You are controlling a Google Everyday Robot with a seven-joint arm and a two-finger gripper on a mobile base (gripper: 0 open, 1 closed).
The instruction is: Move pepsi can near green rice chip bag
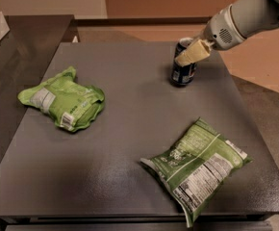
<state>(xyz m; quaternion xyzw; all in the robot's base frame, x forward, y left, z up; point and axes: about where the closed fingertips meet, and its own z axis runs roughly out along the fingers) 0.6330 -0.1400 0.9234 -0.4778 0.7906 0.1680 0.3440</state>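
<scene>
At one o'clock on the table, my hand clasps the pepsi can; the green rice chip bag lies at nine.

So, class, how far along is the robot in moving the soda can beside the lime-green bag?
Done: the gripper is at the top of the can, far right of the table. In hand: the grasp, not clearly settled. Left: the whole carry; the lime-green bag lies across the table, at the left.
</scene>
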